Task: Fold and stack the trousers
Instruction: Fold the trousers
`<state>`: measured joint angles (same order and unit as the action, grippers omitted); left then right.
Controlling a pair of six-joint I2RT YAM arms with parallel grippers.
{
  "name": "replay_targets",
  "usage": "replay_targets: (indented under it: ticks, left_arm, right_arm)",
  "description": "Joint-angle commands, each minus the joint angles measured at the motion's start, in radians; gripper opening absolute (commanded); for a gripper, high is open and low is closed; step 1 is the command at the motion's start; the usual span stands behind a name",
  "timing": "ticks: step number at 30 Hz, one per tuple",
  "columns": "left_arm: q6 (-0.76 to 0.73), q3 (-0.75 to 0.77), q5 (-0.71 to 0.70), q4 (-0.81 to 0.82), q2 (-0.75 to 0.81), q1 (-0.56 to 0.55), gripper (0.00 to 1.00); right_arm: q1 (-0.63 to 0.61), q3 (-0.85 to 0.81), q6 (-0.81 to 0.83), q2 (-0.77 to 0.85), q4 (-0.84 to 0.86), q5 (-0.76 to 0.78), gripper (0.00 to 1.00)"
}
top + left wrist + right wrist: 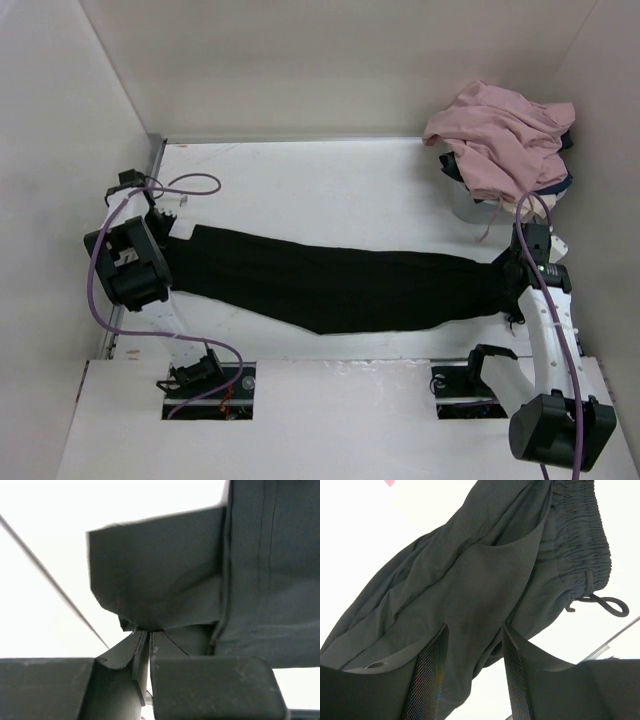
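At the leg end, closed fingers (215, 685) pinch the trousers (330, 285).

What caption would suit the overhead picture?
Black trousers stretched across a white table between the left gripper and right gripper.

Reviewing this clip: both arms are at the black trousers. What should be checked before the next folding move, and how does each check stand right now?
1. Left hand pinched on the trousers at the leg end: ok.
2. Right hand clamped at the waistband end: cloth sits between its fingers, which stand apart; cannot tell.
3. Trousers stretched straight across the table: ok.
4. Pink garment apart from the trousers: ok.
5. Drawstring clear of the right hand: ok.
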<state>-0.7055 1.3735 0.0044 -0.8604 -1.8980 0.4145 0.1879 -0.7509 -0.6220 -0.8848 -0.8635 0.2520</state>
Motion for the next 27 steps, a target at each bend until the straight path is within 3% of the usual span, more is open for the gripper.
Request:
replay_targets:
  ticks: [1, 9, 15, 19, 23, 27]
  left_arm:
    - [0.046, 0.111, 0.025, 0.078, 0.056, -0.009, 0.00]
    - [0.244, 0.393, 0.204, 0.046, -0.111, 0.011, 0.02]
    - [0.311, 0.600, 0.155, 0.011, -0.389, -0.007, 0.11]
    - [0.373, 0.735, 0.106, 0.015, -0.486, -0.004, 0.24]
    - [0.391, 0.745, 0.126, 0.038, -0.414, 0.005, 0.39]
    - [0.382, 0.623, 0.174, 0.145, -0.238, 0.000, 0.50]
  right_arm:
    - [-0.009, -0.005, 0.018, 0.000, 0.026, 0.015, 0.51]
    - [-0.009, -0.019, 0.051, 0.003, 0.029, 0.032, 0.50]
    - [-0.034, -0.019, 0.065, -0.003, 0.040, 0.032, 0.50]
    - [-0.058, -0.033, 0.085, 0.009, 0.044, 0.036, 0.51]
    - [-0.061, -0.030, 0.100, 0.026, 0.040, 0.047, 0.51]
    - [-0.063, 0.001, 0.097, 0.044, 0.050, 0.040, 0.52]
